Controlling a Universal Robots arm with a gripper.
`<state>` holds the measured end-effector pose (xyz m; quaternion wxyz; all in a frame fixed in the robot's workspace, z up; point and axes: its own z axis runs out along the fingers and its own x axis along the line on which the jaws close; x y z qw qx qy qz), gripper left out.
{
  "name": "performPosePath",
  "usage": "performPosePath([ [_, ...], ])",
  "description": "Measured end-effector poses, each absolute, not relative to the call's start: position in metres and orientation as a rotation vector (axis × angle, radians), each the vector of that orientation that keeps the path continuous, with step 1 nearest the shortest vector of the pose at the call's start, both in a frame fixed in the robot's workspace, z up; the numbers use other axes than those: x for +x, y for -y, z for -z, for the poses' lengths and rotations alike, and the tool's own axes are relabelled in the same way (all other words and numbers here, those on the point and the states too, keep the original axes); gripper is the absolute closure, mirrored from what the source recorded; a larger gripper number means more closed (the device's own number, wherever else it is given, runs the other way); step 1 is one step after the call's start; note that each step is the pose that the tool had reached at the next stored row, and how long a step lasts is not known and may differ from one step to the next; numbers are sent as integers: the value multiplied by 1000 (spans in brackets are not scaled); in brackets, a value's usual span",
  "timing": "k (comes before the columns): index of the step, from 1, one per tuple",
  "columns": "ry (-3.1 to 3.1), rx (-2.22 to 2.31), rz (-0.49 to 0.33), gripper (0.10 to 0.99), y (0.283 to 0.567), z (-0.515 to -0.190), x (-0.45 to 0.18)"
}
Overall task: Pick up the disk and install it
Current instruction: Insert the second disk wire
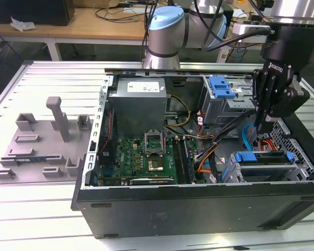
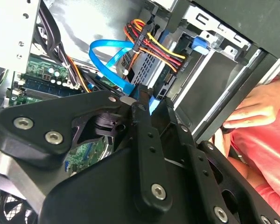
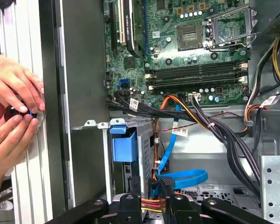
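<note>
pincer (image 1: 262, 127) fingers part open, empty | above disk (image 1: 264, 158) seated in case bay (image 1: 239, 178)

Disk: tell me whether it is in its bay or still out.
In. The disk, with its blue carrier rail, sits in the bay by the case's front wall; the hand hovers just above it.
</note>
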<state>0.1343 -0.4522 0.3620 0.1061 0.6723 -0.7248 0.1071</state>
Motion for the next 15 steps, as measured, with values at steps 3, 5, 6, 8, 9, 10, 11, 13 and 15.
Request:
performPosePath([
  [3,2128,1975,-317,784,452,-361,134],
  [5,2122,1970,-323,784,452,-361,134],
  [6,2116,1967,-330,784,452,-361,134],
  [8,2111,1967,-335,784,450,-360,134],
  [9,2110,1968,-335,784,450,-360,134],
  [10,2104,1974,-337,784,448,-359,134],
  [11,2102,1977,-337,784,447,-359,134],
  [13,2100,1980,-338,784,447,-358,134],
  [15,2097,1983,-338,925,447,-358,134],
])
